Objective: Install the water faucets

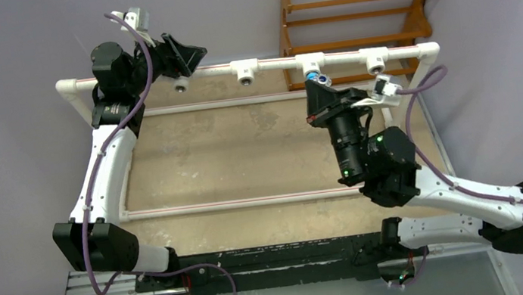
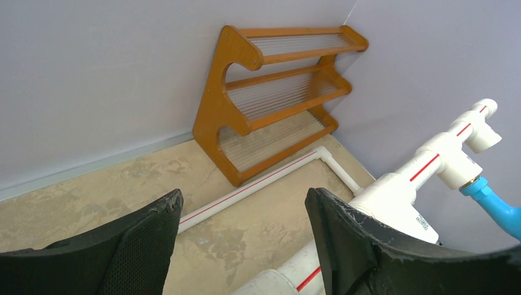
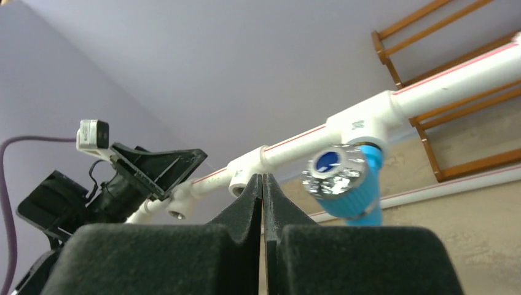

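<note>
White pipe frame on tan desk, red stripe along pipes. Four tees on far rail. Wooden rack against far wall.

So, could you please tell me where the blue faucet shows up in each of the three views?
Top external: blue faucet on the far rail, under the third tee from the left.
Left wrist: at the right edge, lower half.
Right wrist: right of centre, up and right of the shut right gripper.
Shared landmark: the white tee fitting it hangs from.
</note>
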